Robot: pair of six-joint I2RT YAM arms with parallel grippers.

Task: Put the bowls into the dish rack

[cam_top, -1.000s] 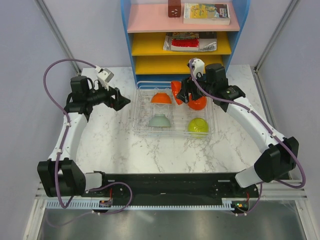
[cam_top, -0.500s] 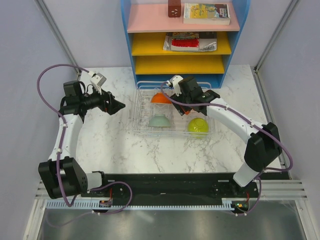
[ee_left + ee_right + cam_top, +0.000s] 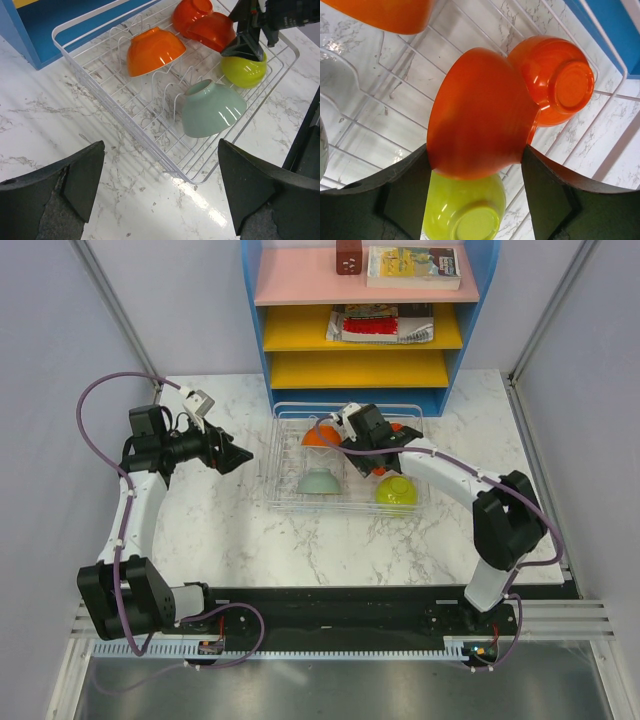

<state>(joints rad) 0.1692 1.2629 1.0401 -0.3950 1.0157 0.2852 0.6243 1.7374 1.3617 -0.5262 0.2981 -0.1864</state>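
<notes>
Dish rack (image 3: 150, 105): white wire, upright prongs.
Orange bowl (image 3: 154, 49): mouth down, leaning on prongs, rear left.
Mint bowl (image 3: 212, 109): tipped sideways, front left.
Lime bowl (image 3: 243, 71): base up, front right.
Red bowl (image 3: 555, 80): base showing, rear right.
Red-orange bowl (image 3: 480, 115): clamped in the right gripper (image 3: 476, 155), over the rack.

Smooth, glossy plastic bowls (image 3: 152, 50), thin white-coated wire dish rack (image 3: 107, 95), shiny marble-patterned tabletop (image 3: 50, 125)

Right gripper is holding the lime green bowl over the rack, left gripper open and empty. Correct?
Not quite. The right gripper holds a red bowl, not the lime green bowl, which sits in the rack below it; the right wrist view shows this. The left gripper is open and empty.
</notes>
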